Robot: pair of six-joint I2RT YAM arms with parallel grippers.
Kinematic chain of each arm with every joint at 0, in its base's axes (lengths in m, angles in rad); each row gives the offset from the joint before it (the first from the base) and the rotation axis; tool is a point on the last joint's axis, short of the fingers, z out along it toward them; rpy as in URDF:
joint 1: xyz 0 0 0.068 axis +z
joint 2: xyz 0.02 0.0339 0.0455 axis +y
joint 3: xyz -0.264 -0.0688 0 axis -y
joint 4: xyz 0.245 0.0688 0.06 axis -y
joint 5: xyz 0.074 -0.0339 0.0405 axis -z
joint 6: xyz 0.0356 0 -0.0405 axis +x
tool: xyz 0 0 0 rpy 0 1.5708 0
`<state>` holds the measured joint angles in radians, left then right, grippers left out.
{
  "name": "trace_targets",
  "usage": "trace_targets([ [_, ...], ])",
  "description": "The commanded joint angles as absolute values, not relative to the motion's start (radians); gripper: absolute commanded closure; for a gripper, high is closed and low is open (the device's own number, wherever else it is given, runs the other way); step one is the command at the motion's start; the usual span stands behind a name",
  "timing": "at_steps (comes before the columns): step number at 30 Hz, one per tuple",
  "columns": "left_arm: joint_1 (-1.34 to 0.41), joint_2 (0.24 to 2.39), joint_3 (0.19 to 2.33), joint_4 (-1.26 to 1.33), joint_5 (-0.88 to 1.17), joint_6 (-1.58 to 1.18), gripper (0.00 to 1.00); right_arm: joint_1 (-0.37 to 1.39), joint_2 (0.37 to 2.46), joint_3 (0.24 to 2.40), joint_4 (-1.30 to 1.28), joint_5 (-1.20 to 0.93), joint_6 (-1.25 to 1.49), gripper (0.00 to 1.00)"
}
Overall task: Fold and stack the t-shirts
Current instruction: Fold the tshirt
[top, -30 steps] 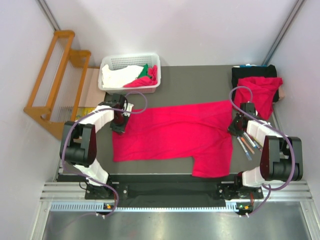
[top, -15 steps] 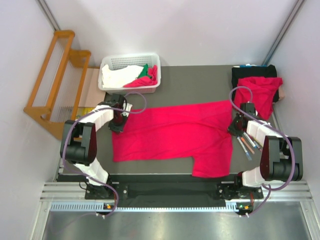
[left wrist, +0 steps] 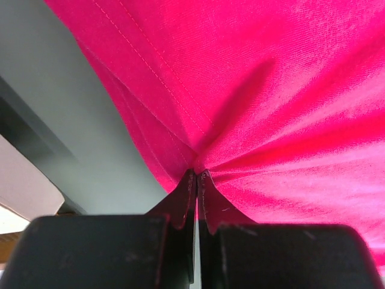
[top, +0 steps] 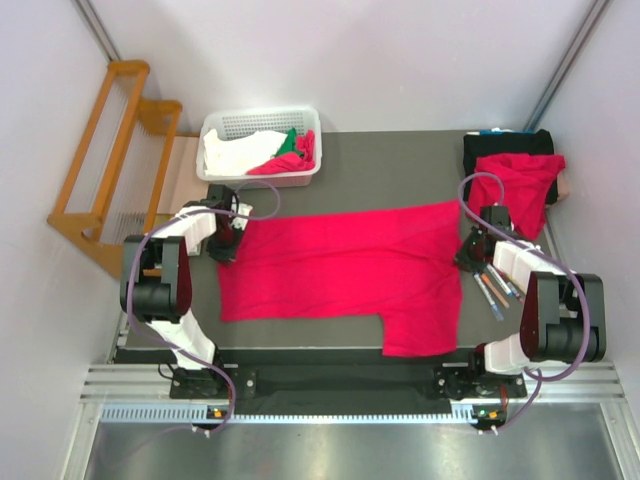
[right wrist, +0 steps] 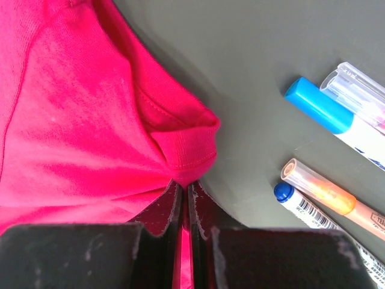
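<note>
top view alone shows layout: one shirt (top: pixel 340 265) spread flat on the dark table (top: pixel 400 165), a second shirt (top: pixel 520 185) crumpled at the far right corner. wrist views alone show the grips: left gripper (left wrist: pixel 197 174) pinched tight on the spread shirt's double-stitched edge, right gripper (right wrist: pixel 182 188) likewise on a hemmed corner. we count four markers (right wrist: pixel 322 114) beside it. cloth is soft knit.
</note>
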<state>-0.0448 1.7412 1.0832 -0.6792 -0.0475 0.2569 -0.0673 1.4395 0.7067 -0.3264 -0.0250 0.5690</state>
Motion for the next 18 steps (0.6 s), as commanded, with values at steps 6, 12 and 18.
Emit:
trace_targets([
  [6, -0.008, 1.776, 1.072, -0.606, -0.164, 0.327, 1.0, -0.078, 1.405, 0.721, -0.33, 0.029, 0.568, 1.0],
  [12, 0.017, 1.749, 1.071, -0.609, -0.175, 0.364, 0.61, -0.097, 1.4, 0.73, -0.336, 0.022, 0.574, 1.0],
  [18, 0.018, 1.691, 1.092, -0.646, -0.144, 0.348, 0.22, -0.097, 1.419, 0.73, -0.336, 0.005, 0.572, 0.6],
])
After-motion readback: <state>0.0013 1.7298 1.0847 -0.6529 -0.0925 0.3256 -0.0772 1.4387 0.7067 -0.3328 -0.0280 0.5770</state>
